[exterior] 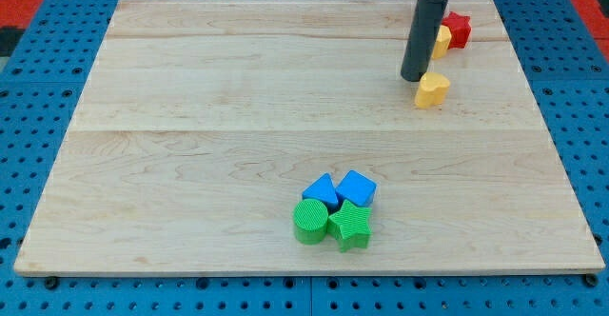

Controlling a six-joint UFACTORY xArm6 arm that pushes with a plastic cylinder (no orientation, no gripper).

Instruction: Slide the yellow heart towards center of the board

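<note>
The yellow heart (433, 88) lies on the wooden board (190, 116) in the upper right part of the view. My tip (414, 77) stands on the board just to the left of the heart and a little above it, close to it or touching it. The dark rod rises from there out of the view's top. A second yellow block (442, 38) sits above the heart, partly hidden behind the rod. A red block (459, 29) sits right beside that one, on its right.
A tight cluster lies at the lower middle: a blue triangle-like block (323, 190), a blue cube (357, 187), a green cylinder (308, 221) and a green star (349, 226). Blue pegboard (38, 88) surrounds the board.
</note>
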